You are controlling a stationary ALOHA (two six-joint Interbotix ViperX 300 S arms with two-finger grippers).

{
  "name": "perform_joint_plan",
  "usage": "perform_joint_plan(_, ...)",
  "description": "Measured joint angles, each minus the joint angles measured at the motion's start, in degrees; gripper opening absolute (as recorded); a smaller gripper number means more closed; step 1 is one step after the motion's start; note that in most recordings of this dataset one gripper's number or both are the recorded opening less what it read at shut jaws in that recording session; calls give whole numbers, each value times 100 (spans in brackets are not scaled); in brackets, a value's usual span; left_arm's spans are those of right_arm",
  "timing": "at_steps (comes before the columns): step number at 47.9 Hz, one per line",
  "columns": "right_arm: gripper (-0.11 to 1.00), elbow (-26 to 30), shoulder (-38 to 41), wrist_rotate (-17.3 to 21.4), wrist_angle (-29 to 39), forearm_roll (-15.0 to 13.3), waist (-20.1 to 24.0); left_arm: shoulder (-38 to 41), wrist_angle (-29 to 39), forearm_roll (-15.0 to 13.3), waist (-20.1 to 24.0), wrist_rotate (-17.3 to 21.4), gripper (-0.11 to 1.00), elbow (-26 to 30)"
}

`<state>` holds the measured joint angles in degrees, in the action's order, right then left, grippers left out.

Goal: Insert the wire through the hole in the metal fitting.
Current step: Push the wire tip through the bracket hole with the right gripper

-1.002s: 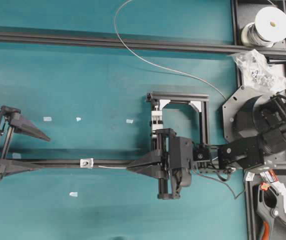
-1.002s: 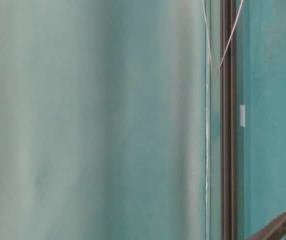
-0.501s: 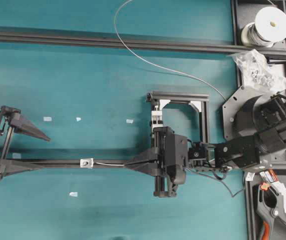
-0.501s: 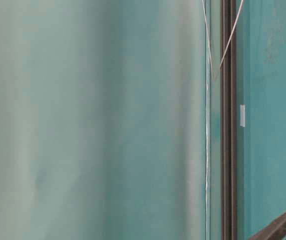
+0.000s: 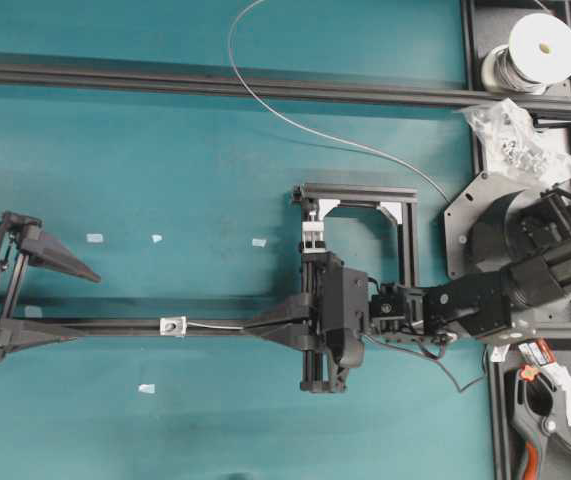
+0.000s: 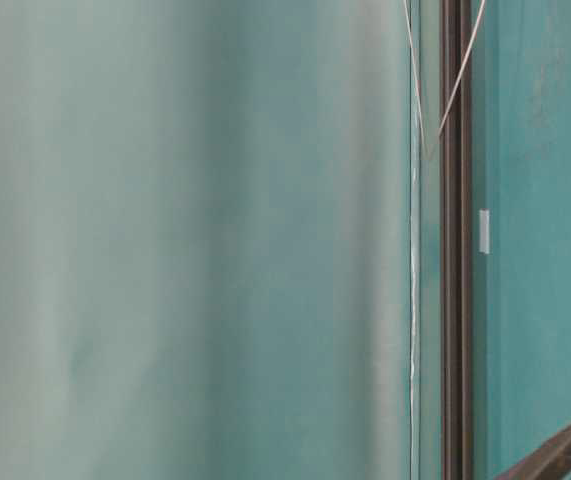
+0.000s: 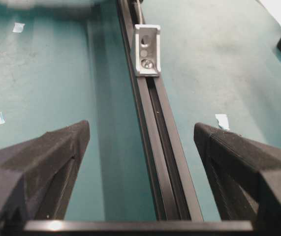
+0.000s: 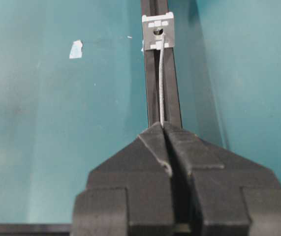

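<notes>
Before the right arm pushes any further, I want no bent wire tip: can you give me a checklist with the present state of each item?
1. Right gripper shut on the thin pale grey wire: ok.
2. Free wire end short and nearly straight ahead of the fingertips: ok.
3. Tip lined up with the dark hole of the small shiny silver metal fitting: ok; it reaches the hole's edge.
4. Tip already through: cannot tell; none shows on the far side from the left wrist view.
5. Fitting seated on the black slotted rail: ok.
6. Left gripper open, clear of the fitting: ok.
</notes>
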<state>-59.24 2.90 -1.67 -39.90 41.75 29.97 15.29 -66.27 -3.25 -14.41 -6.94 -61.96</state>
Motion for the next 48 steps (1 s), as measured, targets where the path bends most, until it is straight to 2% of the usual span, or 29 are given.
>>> perform_joint_plan(15,0,70,53,-18,26,-9,-18,0,0,0,0,0,79,-9)
perform_joint_plan(29,0,167,105,-18,141,-149,-26,0,9,0,0,0,79,0)
perform_joint_plan(48,0,193,149,-18,114,-158,-211,0,53,0,0,9,79,18)
